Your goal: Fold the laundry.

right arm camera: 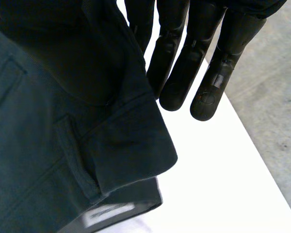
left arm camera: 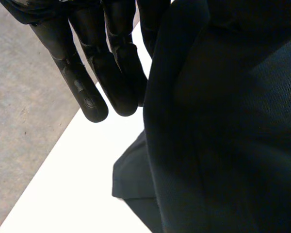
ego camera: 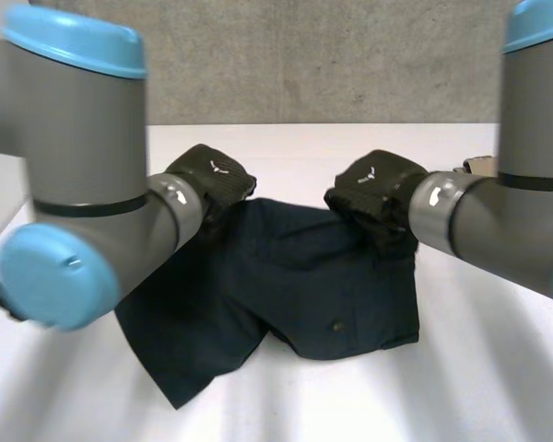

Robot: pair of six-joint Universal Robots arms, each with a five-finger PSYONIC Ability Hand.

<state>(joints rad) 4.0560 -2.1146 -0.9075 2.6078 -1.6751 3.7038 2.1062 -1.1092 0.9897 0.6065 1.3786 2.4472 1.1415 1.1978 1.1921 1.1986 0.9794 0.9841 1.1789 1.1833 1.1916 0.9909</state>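
Shorts [ego camera: 295, 276] in left hand [ego camera: 212, 177], right hand [ego camera: 373, 191]

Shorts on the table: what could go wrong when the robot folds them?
The shorts lie crooked, with one leg poking out, so the fold may come out lopsided. The left hand and right hand sit at the shorts' far edge, well above the table; a slip there might let cloth drop.

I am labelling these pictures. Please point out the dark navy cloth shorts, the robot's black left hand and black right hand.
dark navy cloth shorts [ego camera: 286, 276], head view, middle of the cloth.
black left hand [ego camera: 212, 175], head view, its back.
black right hand [ego camera: 373, 184], head view, its back.
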